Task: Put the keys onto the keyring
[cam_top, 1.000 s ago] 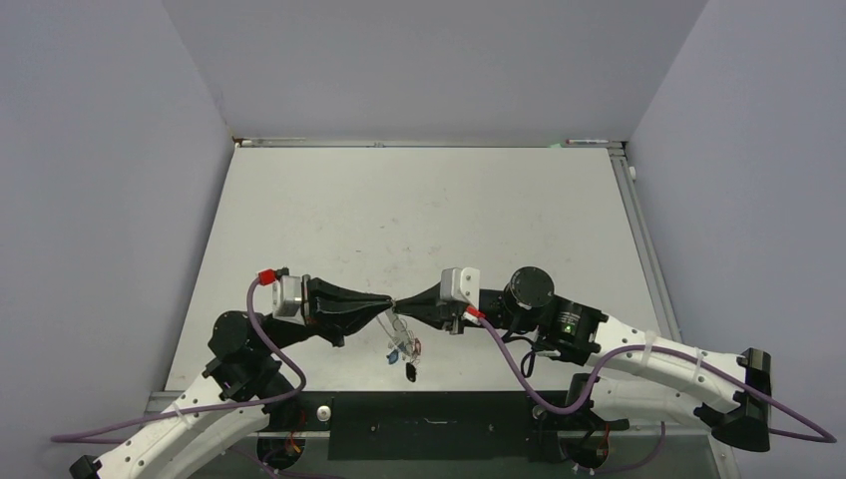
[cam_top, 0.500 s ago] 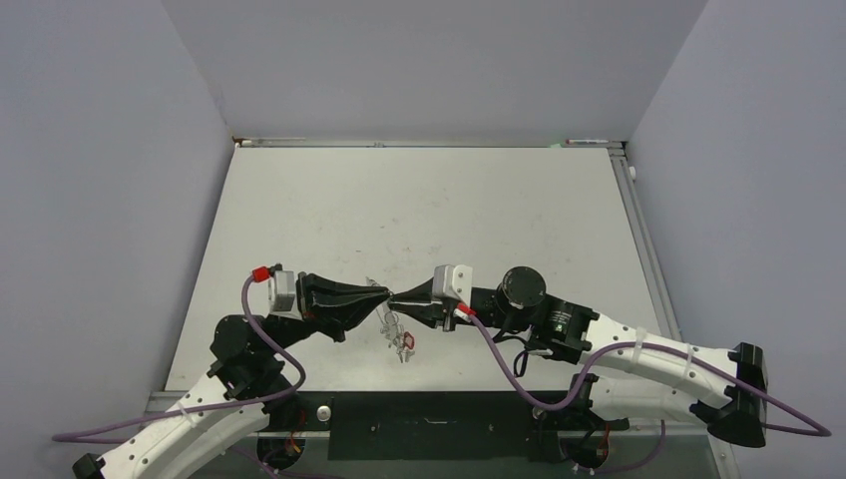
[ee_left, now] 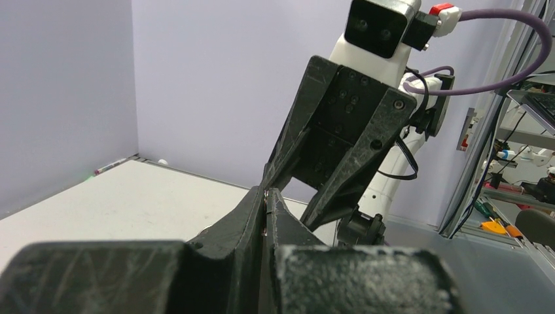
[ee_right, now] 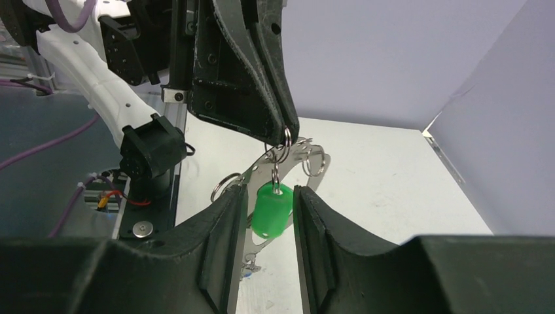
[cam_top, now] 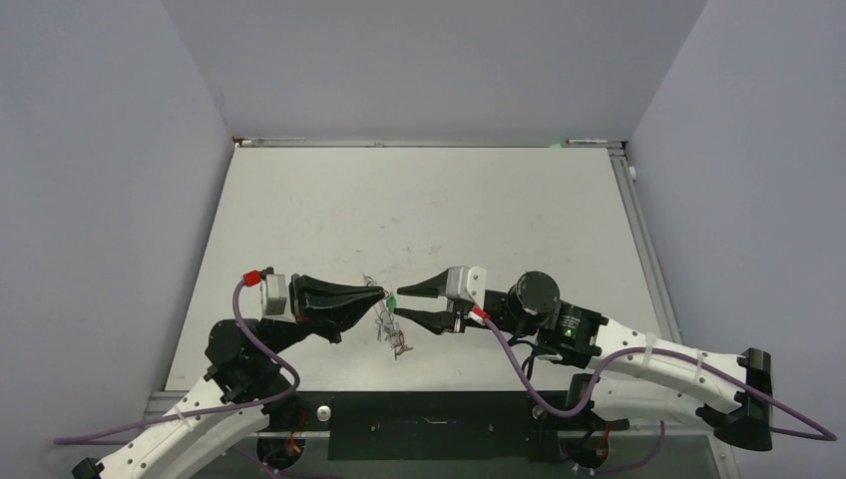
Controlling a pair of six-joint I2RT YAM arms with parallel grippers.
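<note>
White table top (cam_top: 419, 200) fills the middle of the room, and plain grey-purple walls (cam_top: 429, 70) stand on three sides of it.

High over the near part of the table, two black claws meet tip to tip. The left gripper (cam_top: 380, 292) is squeezed tight. Its two fingers (ee_left: 252, 216) press flat on each other. Their tips pinch a small silver split ring (ee_right: 286, 136) that sits on the big thin silver oval keyring (cam_top: 384, 321). So the keyring hangs from the left claw, up in the air over the table.

The right gripper (cam_top: 399, 305) is let go, with its two fingers (ee_right: 229, 229) spread apart. A tiny silver key with a green oval plastic tag (ee_right: 271, 210) hangs down from the pinched ring. The green tag dangles in the gap between the right fingers. I cannot tell if it brushes them.

More small rings (ee_right: 224, 186) stick out along the rim of the keyring. At its low end I see a bit of red (cam_top: 402, 348), too small to make out well.

Behind each claw there is a grey box, then a black and white arm. A purple cable (cam_top: 519, 361) loops along each arm to the near edge of the table.
</note>
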